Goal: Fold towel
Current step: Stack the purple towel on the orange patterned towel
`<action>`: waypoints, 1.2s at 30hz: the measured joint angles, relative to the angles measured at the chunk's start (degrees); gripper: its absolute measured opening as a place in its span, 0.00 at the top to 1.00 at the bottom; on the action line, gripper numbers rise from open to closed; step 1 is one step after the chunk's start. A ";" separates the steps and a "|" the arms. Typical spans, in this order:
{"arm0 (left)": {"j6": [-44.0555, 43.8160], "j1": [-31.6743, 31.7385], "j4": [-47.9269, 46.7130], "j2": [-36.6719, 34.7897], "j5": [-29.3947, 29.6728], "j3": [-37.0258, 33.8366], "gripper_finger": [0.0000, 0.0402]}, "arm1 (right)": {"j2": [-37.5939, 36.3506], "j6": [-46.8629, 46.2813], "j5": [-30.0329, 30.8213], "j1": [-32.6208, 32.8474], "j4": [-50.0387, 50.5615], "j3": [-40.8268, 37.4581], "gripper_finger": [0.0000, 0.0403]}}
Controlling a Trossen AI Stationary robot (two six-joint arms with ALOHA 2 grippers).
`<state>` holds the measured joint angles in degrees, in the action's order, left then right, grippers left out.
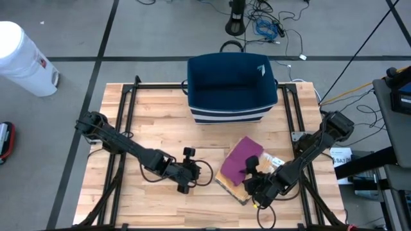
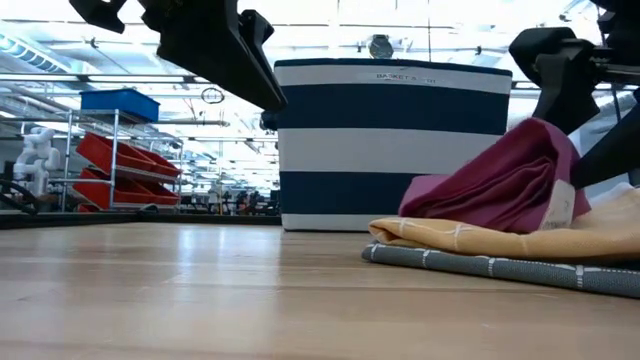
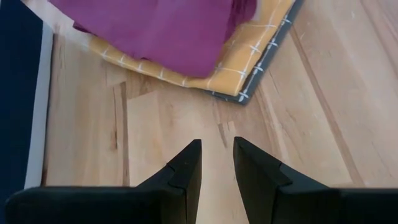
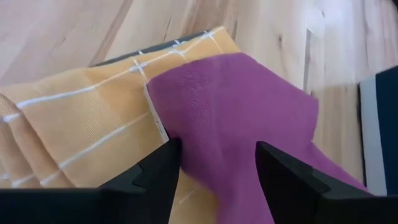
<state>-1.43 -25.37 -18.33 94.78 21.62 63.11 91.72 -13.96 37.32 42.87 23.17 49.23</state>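
A purple towel (image 1: 243,157) lies bunched on a yellow checked towel (image 4: 74,124), which rests on a grey one (image 2: 480,268), right of the table's middle. My right gripper (image 4: 217,155) comes at the stack from the near right, open, its fingers on either side of a raised purple fold (image 2: 520,170). To the left of the stack, above bare wood, my left gripper (image 3: 217,149) stands open with a narrow gap and nothing in it, pointing at the stack's corner (image 3: 239,96). My right gripper has the purple towel's raised fold (image 4: 217,118) between its two spread fingers, slanting down from the near right. The cloth reaches the inner side of both fingers (image 4: 168,168). The fold stands up over the yellow towel, the rest lying on it. Whether it is pinched cannot be told.
A blue and white striped basket (image 1: 231,83) stands at the far middle of the table, just behind the stack. Black frame rails (image 1: 125,122) run along the table's left and right sides. Bare wood (image 1: 160,128) lies left of the stack.
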 joint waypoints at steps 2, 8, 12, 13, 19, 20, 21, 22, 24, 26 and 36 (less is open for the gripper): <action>-0.02 0.10 0.01 0.00 0.01 0.00 0.75 | 1.00 1.39 0.23 -0.13 -1.12 0.00 0.51; -0.02 0.56 0.46 0.00 -0.13 0.00 0.75 | 3.87 3.01 3.06 -0.70 -4.21 0.00 0.61; 0.02 0.56 0.45 0.00 -0.13 0.00 0.75 | 4.07 2.37 3.41 -0.68 -5.49 -0.02 0.86; 0.02 0.62 0.48 0.00 -0.13 0.00 0.75 | 4.00 2.22 3.77 -0.67 -5.45 -0.02 0.93; 0.06 0.76 0.48 0.00 -0.13 0.00 0.75 | 2.83 -2.71 13.75 1.03 -4.91 -0.02 0.99; 0.07 0.75 0.46 0.00 -0.13 0.00 0.75 | 2.39 -4.18 16.17 1.61 -4.37 -0.02 0.99; 0.12 0.74 0.46 0.00 -0.13 0.00 0.75 | 1.86 -5.69 18.23 2.03 -4.03 -0.02 0.99; 0.15 0.73 0.46 0.00 -0.13 0.00 0.75 | 1.26 -7.08 19.70 2.47 -3.42 -0.02 0.99; 0.17 0.72 0.42 0.00 -0.13 0.00 0.75 | 0.07 -9.72 20.90 2.77 -2.78 -0.02 1.00; 0.20 0.71 0.42 0.00 -0.13 0.00 0.75 | -0.65 -11.93 20.88 2.77 -2.74 -0.02 1.00; 0.22 0.71 0.44 0.00 -0.10 0.00 0.75 | -1.13 -18.81 9.18 2.56 2.82 -0.02 1.00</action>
<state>-1.21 -24.67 -17.89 94.78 21.52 63.11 90.59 -32.78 46.50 45.43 25.98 49.21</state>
